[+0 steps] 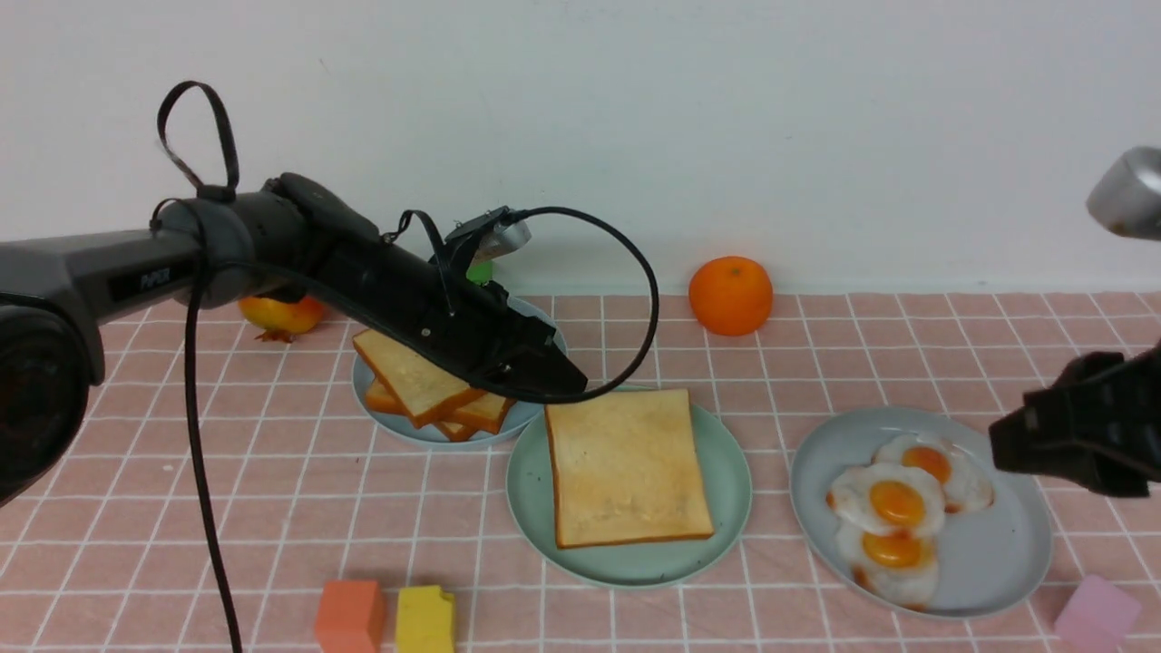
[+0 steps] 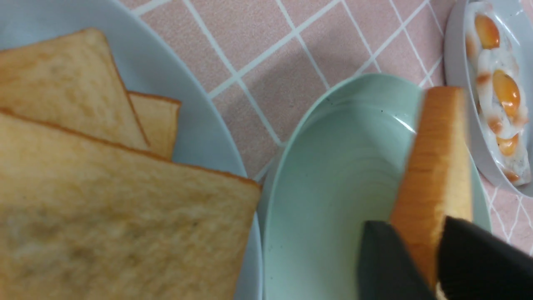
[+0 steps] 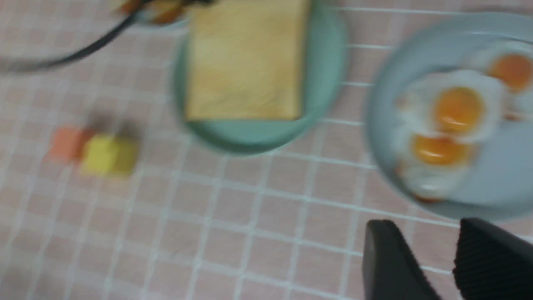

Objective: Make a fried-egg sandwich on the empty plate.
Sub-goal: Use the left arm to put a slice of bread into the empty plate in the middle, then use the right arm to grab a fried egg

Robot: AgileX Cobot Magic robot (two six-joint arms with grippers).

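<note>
The left gripper (image 1: 567,385) is pinching the far edge of the toast slice (image 1: 626,467), holding it over the plate (image 1: 635,567), perhaps tilted. The right gripper (image 3: 433,266) is hovering empty, fingers slightly apart, beside the egg plate (image 1: 998,562).

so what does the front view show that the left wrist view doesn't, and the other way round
Only front: the orange, the orange block, yellow block, pink block and the right claw. Only left wrist: the left claw clamped on the crust of the toast slice. Both: that slice, the mint-green plate, the loose toast slices and the fried eggs.
</note>
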